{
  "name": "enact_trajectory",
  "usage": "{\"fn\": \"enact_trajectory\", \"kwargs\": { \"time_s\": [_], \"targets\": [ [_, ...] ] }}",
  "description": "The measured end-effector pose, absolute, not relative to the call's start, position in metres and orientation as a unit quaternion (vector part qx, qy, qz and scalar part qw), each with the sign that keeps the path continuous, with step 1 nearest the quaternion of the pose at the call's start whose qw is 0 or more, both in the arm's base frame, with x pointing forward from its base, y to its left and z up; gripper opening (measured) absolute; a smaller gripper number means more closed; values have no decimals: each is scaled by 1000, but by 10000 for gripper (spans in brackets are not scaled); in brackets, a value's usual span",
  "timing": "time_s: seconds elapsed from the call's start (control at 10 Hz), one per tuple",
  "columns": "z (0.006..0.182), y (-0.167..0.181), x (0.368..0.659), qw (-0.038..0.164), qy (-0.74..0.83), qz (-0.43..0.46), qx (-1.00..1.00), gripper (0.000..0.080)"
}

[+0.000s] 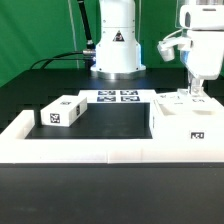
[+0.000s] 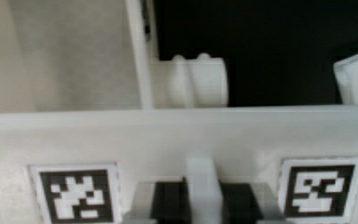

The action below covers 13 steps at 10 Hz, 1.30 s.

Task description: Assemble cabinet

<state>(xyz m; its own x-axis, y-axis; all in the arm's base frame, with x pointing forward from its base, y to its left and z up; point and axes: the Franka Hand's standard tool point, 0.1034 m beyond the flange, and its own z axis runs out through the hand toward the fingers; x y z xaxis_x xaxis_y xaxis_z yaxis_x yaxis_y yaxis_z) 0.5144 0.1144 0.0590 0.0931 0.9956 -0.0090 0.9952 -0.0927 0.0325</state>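
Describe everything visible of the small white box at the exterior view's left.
The small white box looks like smooth white plastic, a low block with a black-and-white square tag on its camera-facing side. It lies flat on the black table, close beside the white rail; whether they touch I cannot tell. Nothing grips it.

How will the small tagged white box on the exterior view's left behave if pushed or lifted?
The small white box looks like rigid plastic, so probably stiff and light. It sits low on a flat face, so a push should slide it, not roll or tip it. Its smooth sides may slip when pinched.
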Motion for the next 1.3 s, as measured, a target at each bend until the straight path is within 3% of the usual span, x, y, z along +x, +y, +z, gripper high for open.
{"fn": "enact_trajectory", "kwargs": {
  "time_s": [0.2,0.7,1.3],
  "targets": [
    [60,112,529,19,689,13,725,68],
    [59,113,528,18,685,13,728,68],
    [60,111,561,22,685,10,728,68]
  ]
}}
